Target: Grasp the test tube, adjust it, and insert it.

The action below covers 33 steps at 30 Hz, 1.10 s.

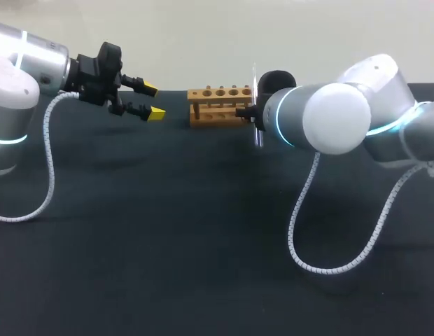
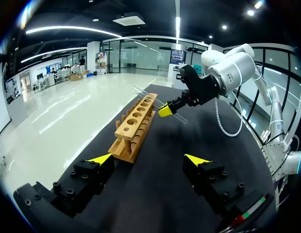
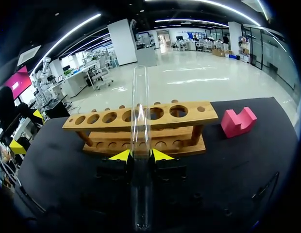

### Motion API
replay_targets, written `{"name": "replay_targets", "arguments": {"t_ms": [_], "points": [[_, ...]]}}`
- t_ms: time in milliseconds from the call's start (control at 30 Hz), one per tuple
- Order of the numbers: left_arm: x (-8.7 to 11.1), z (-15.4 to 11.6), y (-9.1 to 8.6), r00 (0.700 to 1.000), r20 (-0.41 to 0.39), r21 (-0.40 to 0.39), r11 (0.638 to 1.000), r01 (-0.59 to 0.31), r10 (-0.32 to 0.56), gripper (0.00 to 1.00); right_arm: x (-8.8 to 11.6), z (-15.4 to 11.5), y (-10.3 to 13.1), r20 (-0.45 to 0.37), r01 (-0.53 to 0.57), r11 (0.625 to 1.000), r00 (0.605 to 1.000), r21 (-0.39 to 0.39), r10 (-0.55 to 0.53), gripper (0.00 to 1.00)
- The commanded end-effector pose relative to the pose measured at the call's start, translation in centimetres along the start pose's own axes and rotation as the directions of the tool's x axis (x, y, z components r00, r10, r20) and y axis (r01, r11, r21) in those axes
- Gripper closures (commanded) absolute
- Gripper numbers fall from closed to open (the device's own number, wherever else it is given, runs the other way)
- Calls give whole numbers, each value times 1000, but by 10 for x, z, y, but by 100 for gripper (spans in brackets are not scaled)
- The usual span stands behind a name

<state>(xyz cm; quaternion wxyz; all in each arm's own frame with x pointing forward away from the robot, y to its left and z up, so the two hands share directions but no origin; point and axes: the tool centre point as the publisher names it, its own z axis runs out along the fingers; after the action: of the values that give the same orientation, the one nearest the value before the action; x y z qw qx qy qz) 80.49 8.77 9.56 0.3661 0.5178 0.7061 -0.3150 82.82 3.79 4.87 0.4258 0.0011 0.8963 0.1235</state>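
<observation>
Two arms over a dark tabletop (image 1: 168,238). The right gripper (image 3: 141,155) was clenched on the test tube (image 3: 140,104), its two yellow tips pressed against the glass from opposite sides at about mid-length. The tube was clear and empty. In the head view it was held strongly tilted, clear of the tabletop, just at the right end of the wooden rack (image 1: 217,105) and not seated in any hole. The rack stood on the tabletop, with a row of round holes along its top bar. In the right wrist view it lay directly ahead of the held tube. A pink block (image 3: 237,122) rested on the tabletop near one end of the rack. The left gripper (image 2: 148,159) was released, its fingers spread wide with nothing between them. It hung above the tabletop, apart from the left end of the rack and pointing toward it
</observation>
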Motion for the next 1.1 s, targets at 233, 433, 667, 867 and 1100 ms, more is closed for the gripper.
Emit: {"name": "replay_targets", "arguments": {"t_ms": [233,433,667,867,1100], "points": [[1,0,0,1000,2,-2,1000,-2,2,0,-8,-8,-3,4,-14,999,1000,33,14,100],[1,0,0,1000,2,-2,1000,-2,2,0,-10,-6,-4,-1,-3,999,1000,35,3,100],[1,0,0,1000,2,-2,1000,-2,2,0,-11,-1,-4,-14,-1,999,1000,34,1,100],[1,0,0,1000,2,-2,1000,-2,2,0,-10,3,-3,-30,-3,1000,1000,31,4,100],[1,0,0,1000,2,-2,1000,-2,2,0,-8,8,-3,-65,2,1000,998,27,0,100]]}}
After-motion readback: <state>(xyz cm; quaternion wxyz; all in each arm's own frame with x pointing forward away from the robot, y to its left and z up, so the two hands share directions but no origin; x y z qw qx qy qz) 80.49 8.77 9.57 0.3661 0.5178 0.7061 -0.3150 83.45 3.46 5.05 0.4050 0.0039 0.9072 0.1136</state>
